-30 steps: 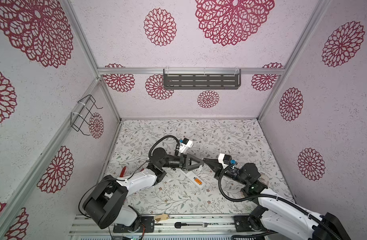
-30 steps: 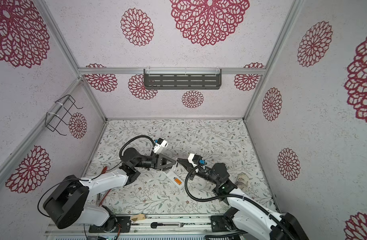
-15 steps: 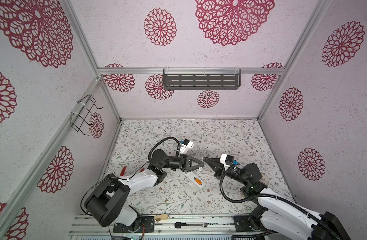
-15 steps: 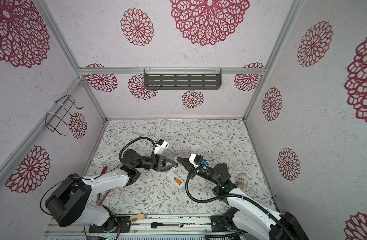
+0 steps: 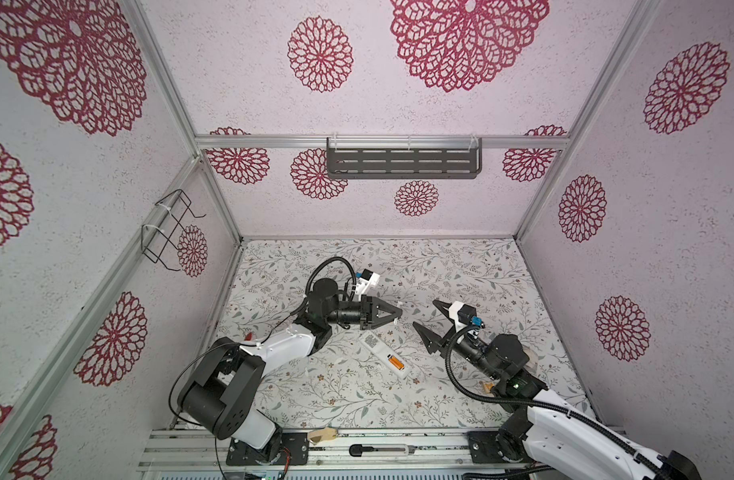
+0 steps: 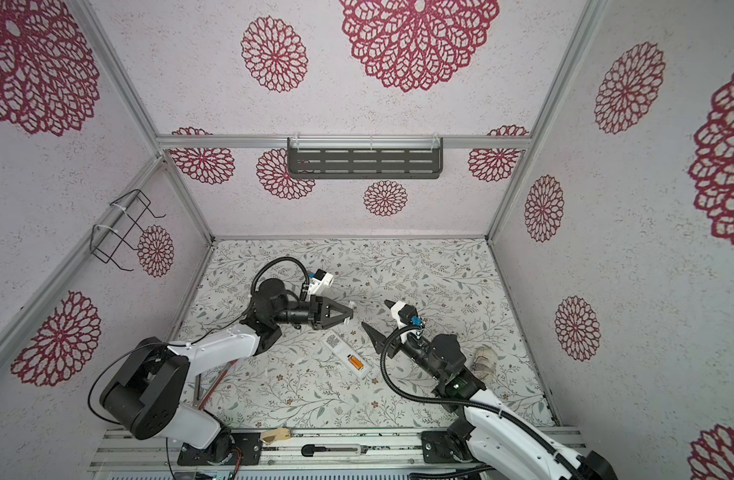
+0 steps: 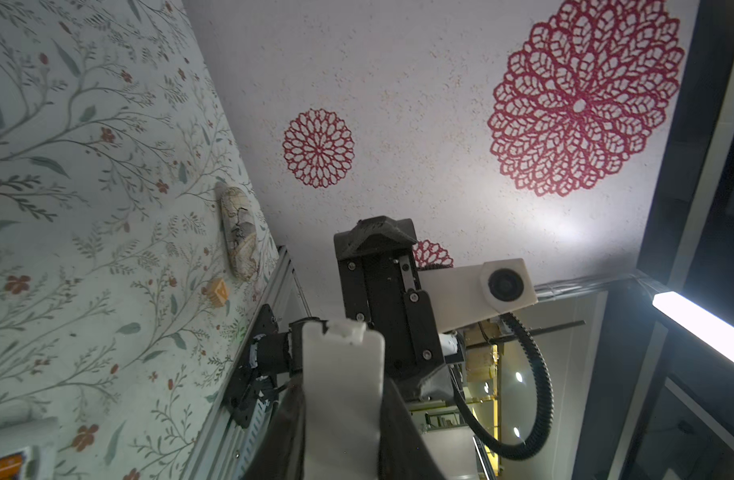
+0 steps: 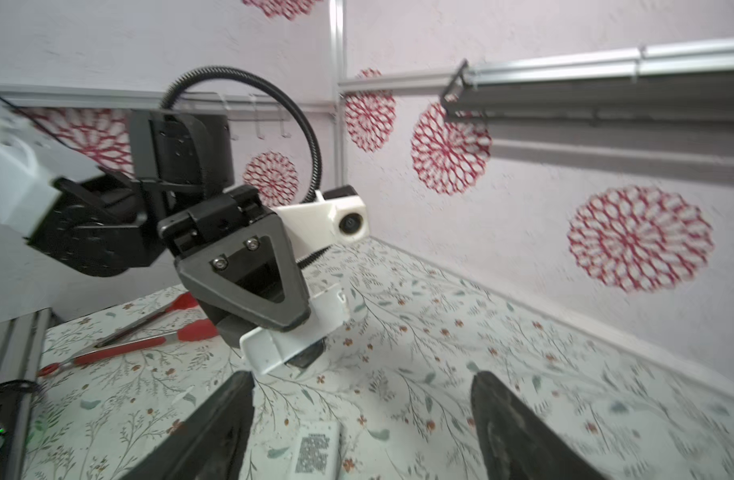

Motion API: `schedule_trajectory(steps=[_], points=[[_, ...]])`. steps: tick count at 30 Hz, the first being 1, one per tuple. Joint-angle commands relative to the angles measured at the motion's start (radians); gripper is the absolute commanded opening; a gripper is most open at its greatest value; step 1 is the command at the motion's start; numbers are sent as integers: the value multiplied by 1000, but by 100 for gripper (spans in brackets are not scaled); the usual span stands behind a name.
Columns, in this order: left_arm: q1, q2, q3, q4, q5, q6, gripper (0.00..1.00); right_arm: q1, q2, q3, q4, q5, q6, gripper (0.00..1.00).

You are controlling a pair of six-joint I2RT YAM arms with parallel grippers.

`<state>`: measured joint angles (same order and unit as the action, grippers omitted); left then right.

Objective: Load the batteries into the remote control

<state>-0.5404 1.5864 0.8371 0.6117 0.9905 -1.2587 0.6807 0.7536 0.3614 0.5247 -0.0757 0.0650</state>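
**A:** What sits nearest?

**B:** On the front rail there's a tan scrap [image 5: 321,435] and a dark-handled tool [image 5: 378,449].

**A:** And the remote control?

**B:** The remote control [image 5: 383,353] lies flat on the table [image 5: 336,399], back side up and slanted, about midway between the two arms. The batteries [image 5: 393,363] show orange in the open compartment toward its nearer end. I can't count them from here.

**A:** The pincers?

**B:** The right pincer [image 5: 424,312] is released and empty, its jaws spread wide, just right of the remote's far end. The left pincer [image 5: 396,315] is just past that far end, clenched on a white cover piece [image 8: 290,336]. Its own wrist view shows that flat piece between the dark fingers [image 7: 402,432].

**A:** Anything off to the sides?

**B:** Red-handled tongs [image 8: 120,348] lie by the left arm. A pale mottled oval [image 6: 486,359] and a small orange tag [image 7: 217,292] lie by the right arm.

**A:** And farthest back?

**B:** A dark slotted shelf [image 5: 402,164] hangs on the back wall.
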Motion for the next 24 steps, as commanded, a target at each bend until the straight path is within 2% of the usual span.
schedule_trajectory(steps=[1, 3, 6, 8, 10, 15, 19, 24], points=[[3, 80, 121, -415, -103, 229, 21, -12, -5, 98, -291, 250, 99, 86], [-4, 135, 217, -651, -211, 352, 19, -23, -5, 131, -407, 315, 133, 87], [-35, 243, 411, -1039, -428, 519, 17, -39, -20, 161, -541, 382, 187, 87], [-55, 323, 525, -1204, -556, 570, 20, -51, -45, 161, -587, 393, 209, 88], [-71, 399, 604, -1297, -651, 594, 19, -58, -72, 152, -609, 389, 217, 87], [-94, 527, 736, -1408, -803, 608, 18, -63, -109, 146, -646, 358, 219, 88], [-110, 579, 783, -1417, -901, 578, 18, -64, -105, 143, -676, 351, 216, 88], [-129, 614, 804, -1380, -968, 535, 20, -64, -83, 145, -695, 316, 229, 90]])
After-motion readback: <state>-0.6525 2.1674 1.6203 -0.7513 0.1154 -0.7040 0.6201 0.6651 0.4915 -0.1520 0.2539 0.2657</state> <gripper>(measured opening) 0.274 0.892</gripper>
